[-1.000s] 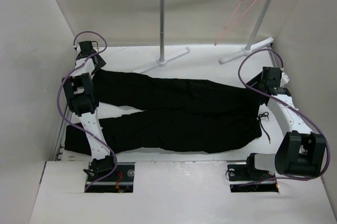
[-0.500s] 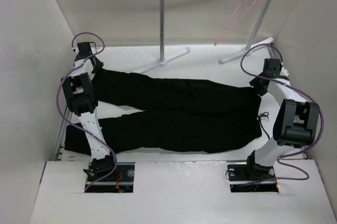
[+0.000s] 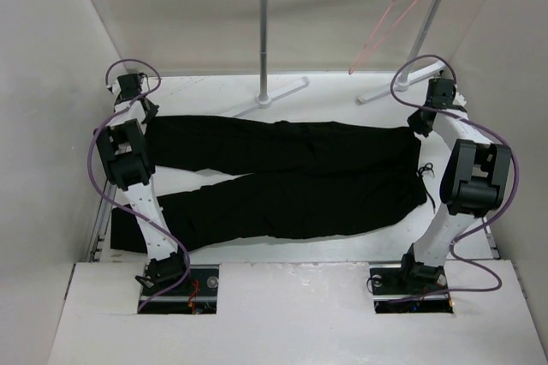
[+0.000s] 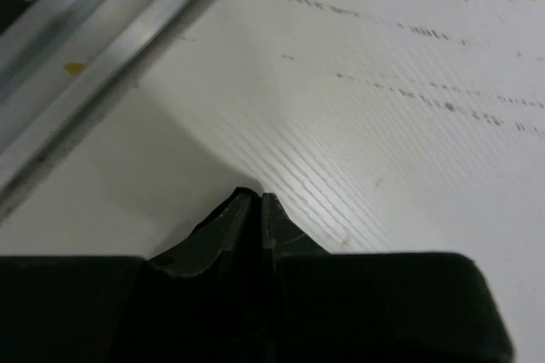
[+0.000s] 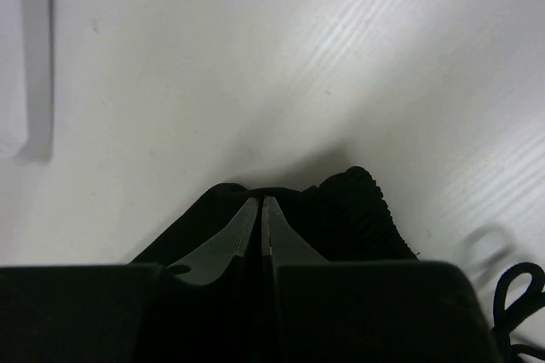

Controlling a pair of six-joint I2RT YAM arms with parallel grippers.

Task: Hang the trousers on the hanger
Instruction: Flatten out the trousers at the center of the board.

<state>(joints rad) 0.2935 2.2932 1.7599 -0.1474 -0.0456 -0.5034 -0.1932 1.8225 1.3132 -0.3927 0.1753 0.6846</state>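
Observation:
The black trousers (image 3: pixel 282 176) lie flat across the table, waist to the right and legs to the left. My left gripper (image 3: pixel 144 114) is at the cuff of the far leg, its jaws pressed together (image 4: pixel 258 197) with dark cloth under them. My right gripper (image 3: pixel 420 123) is at the far corner of the waist, where the ribbed waistband (image 5: pixel 362 205) bunches around its closed fingertips (image 5: pixel 260 201). The thin pink hanger (image 3: pixel 387 22) hangs by its hook from the rail at the back right, well above and behind the trousers.
The white-and-silver rail stand (image 3: pixel 265 39) rests on two feet at the back of the table. A black drawstring (image 5: pixel 519 295) trails off the waist at the right. An aluminium edge strip (image 4: pixel 94 22) runs near the left gripper. Walls enclose both sides.
Both grippers have closed. The right one has moved toward the back of the table, and the trousers' far edge has shifted back with it. The right arm's elbow has folded upward.

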